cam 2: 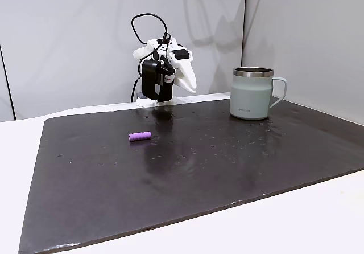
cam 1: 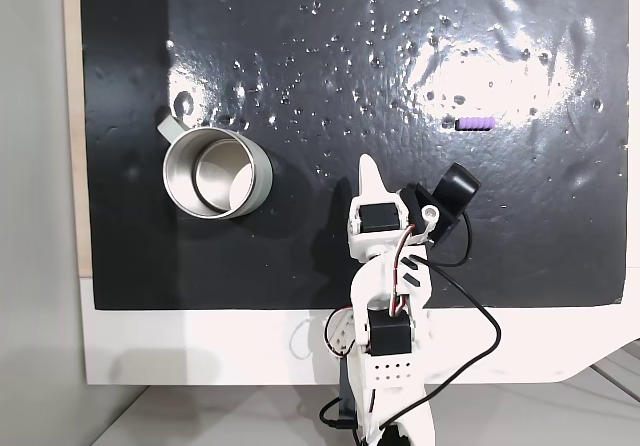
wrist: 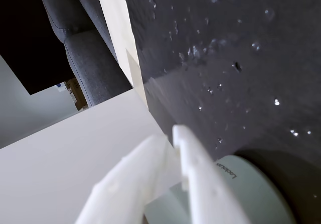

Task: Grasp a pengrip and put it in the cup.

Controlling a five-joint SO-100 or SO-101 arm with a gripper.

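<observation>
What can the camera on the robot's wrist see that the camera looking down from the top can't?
The wrist view alone shows a grey couch beyond the mat's edge.

The fixed view from above alone shows the purple pengrip lying on the black mat, and the cup's shiny inside.

Both show the cup and the white pincer, which looks closed and empty.
</observation>
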